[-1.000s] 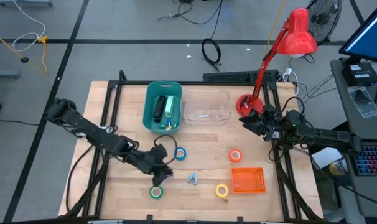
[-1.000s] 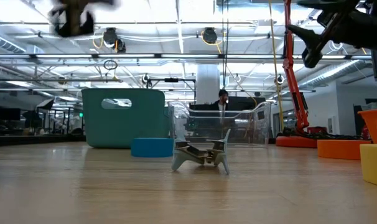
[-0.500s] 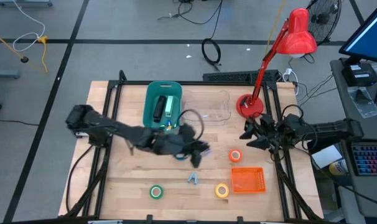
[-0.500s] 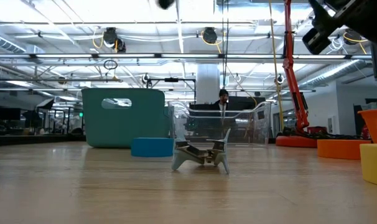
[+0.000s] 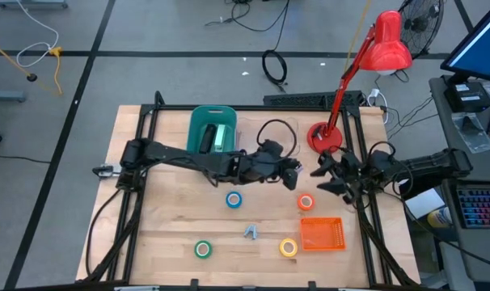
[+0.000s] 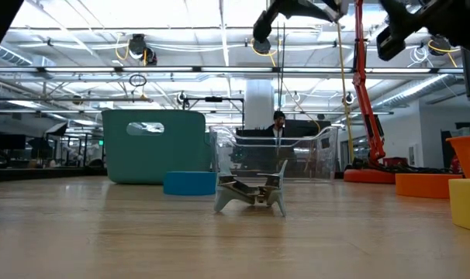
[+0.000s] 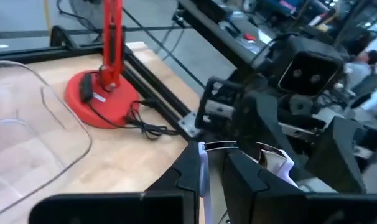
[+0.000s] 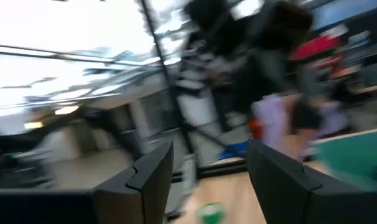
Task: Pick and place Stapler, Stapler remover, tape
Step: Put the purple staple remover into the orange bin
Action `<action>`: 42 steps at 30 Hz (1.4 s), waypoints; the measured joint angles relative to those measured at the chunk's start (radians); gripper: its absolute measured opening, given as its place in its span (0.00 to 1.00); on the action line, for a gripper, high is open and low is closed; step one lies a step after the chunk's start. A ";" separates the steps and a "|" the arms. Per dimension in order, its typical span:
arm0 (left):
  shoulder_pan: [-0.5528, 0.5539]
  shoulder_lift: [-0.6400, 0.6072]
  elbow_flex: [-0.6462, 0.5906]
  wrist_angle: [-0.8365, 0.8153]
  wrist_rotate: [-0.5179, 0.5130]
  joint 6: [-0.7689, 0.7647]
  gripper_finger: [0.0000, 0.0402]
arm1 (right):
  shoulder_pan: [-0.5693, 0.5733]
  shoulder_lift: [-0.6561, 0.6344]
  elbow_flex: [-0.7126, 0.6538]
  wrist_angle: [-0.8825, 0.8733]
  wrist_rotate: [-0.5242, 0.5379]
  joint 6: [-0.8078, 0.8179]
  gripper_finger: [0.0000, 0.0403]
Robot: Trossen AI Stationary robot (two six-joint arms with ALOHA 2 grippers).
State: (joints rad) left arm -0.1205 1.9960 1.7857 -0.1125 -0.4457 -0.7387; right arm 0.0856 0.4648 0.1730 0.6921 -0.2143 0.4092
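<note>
Four tape rolls lie flat on the wood: blue point(image 5: 234, 200), orange-red point(image 5: 306, 202), green point(image 5: 202, 250) and yellow point(image 5: 289, 247). The grey stapler remover point(image 5: 251, 233) point(image 6: 252, 194) stands on its prongs between them. Two staplers, one black point(image 5: 206, 142) and one pale green, lie in the teal bin point(image 5: 193, 149). My left gripper point(image 5: 295, 175) point(image 7: 213, 154) hangs high over mid-table, fingers nearly together, pointing at my right gripper point(image 5: 320, 179) point(image 8: 210, 158), which hovers open close by. The left one holds a small white-and-lavender item; the right one touches nothing.
A clear plastic tub point(image 5: 276, 145) sits beside the teal bin, partly under my left arm. An orange basket point(image 5: 321, 234) rests near the right front corner. A red desk lamp point(image 5: 326, 136) stands at the far right. Bare wood shows at the near left.
My left gripper has swept up and away from the green tape at the near left, across the table to the right, and now hangs beside the clear tub facing my right gripper. My right gripper has drifted slightly toward the near edge. No object on the table has moved.
</note>
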 joint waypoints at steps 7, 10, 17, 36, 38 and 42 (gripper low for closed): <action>0.001 0.006 0.005 0.004 -0.052 0.001 0.10 | 0.000 0.005 0.000 -0.017 0.167 -0.113 0.41; 0.004 0.006 0.005 0.004 -0.052 0.005 0.10 | 0.000 0.016 0.000 -0.021 0.166 -0.104 0.39; 0.005 0.006 0.005 0.010 -0.038 0.012 0.10 | -0.001 0.053 0.000 -0.019 0.196 -0.099 0.39; 0.005 0.035 0.005 0.043 -0.053 -0.007 0.10 | -0.001 0.058 0.000 0.037 0.261 -0.108 0.38; 0.007 0.036 0.005 0.048 -0.057 -0.004 0.10 | -0.001 0.061 0.000 0.037 0.267 -0.108 0.38; 0.013 0.034 0.005 0.046 -0.079 -0.003 0.10 | -0.001 0.062 0.000 0.039 0.270 -0.108 0.38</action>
State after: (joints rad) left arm -0.1072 2.0300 1.7905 -0.0661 -0.5243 -0.7420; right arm 0.0849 0.5268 0.1734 0.7311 0.0555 0.3012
